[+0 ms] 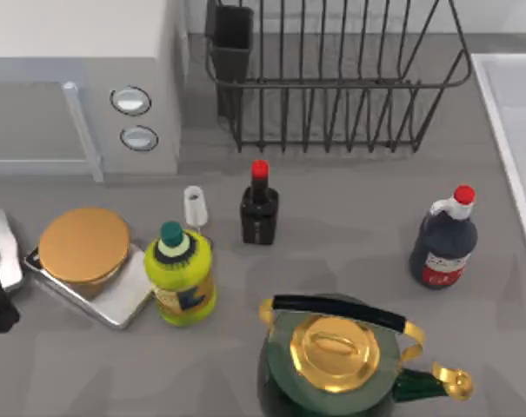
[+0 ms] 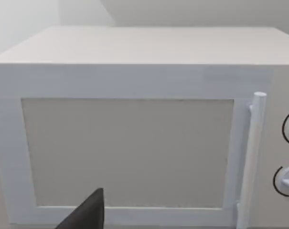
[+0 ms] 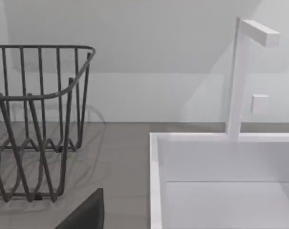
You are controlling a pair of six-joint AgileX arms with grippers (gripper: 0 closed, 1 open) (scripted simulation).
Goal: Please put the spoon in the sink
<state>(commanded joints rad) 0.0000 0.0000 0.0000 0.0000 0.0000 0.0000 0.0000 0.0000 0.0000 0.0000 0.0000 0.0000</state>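
Dark green kettle with gold lid sits closest. My left gripper faces the white box microwave, and my right gripper has the pale white-grey rectangular sink just ahead. I can't tell how far either is open. Small white spoon lies beside the yellow bottle, long axis toward the microwave, well apart from the sink.

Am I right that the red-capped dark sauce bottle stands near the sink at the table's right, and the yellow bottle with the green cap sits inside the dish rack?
Not quite. The yellow bottle is not in the dish rack; in the top view it stands on the table beside the scale's tray, in front of the microwave. The dark sauce bottle does stand near the sink at the right.
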